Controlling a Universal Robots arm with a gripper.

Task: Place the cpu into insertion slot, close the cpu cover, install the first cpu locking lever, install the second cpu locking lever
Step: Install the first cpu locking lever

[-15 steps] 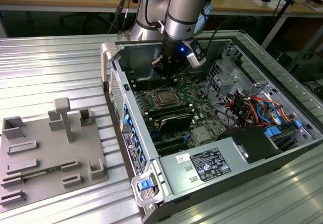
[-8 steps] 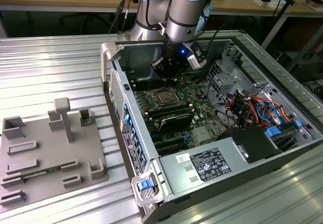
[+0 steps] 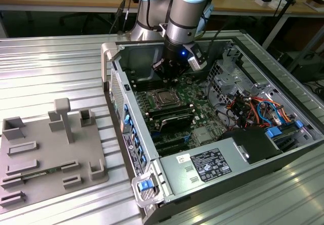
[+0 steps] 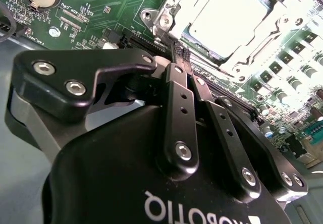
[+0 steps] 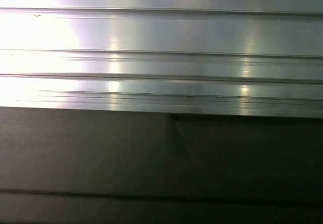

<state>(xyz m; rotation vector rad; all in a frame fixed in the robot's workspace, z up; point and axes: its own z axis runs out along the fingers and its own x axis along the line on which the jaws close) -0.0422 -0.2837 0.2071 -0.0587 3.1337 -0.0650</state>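
Observation:
In the exterior view my gripper (image 3: 168, 79) hangs inside the open computer case, just behind the insertion slot (image 3: 164, 100) on the green board. The second wrist view shows the silvery cpu (image 4: 229, 14) lying flat in the slot. The cpu cover (image 4: 265, 38) lies down over it as a metal frame around the chip. My gripper (image 4: 177, 52) is shut, its black fingers (image 4: 177, 108) pressed together with nothing seen between them. Their tips sit at the socket's far side, beside a thin metal lever (image 4: 166, 24) along the frame's edge.
Black memory slots (image 3: 172, 117) lie in front of the socket. The power supply (image 3: 212, 164) and a cable bundle (image 3: 258, 108) fill the case toward the exterior view's right. A grey fixture plate (image 3: 50, 154) sits on the ribbed table at the exterior view's left.

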